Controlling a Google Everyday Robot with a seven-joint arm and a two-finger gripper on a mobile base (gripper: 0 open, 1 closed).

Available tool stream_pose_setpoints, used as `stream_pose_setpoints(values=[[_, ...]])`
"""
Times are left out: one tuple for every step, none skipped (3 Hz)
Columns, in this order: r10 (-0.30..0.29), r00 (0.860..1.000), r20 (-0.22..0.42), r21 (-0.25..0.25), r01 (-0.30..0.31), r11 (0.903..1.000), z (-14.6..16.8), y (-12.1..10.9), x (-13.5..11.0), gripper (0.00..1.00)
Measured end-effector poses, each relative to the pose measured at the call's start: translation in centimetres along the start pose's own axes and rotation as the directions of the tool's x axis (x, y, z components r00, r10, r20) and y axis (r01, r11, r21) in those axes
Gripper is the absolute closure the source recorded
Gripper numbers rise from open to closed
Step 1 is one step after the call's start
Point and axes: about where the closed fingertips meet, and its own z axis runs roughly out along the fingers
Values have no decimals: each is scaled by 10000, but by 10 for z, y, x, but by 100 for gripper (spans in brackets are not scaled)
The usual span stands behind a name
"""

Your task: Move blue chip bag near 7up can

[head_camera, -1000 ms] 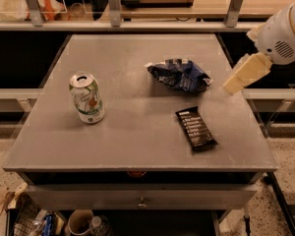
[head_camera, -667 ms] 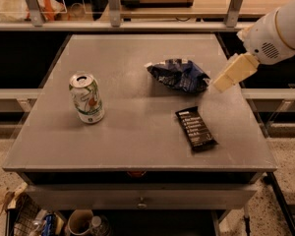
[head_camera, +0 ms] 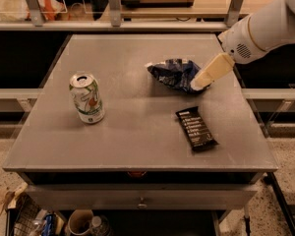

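I work from a single view, which looks steeply down from above the near edge of the grey table [head_camera: 137,149] and faces across it to the railing behind. It is close enough that the tabletop fills most of the view. The arm enters at upper right, with the gripper [head_camera: 198,84] right of centre at the blue chip bag's [head_camera: 172,73] right edge and the 7up can [head_camera: 87,98] left of centre.

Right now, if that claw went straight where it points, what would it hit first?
Probably the blue chip bag: the gripper points down-left at its right edge, though depth is unclear.
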Motion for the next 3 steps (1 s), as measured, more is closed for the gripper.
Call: stream_pose_setpoints(values=[[357,9993,79,-411,-353,9985,26,3,2,0],[635,9977,226,-574,-621,9964,46,6,4,18],[720,9964,438,-668,-690,9954,58,8,4,42]])
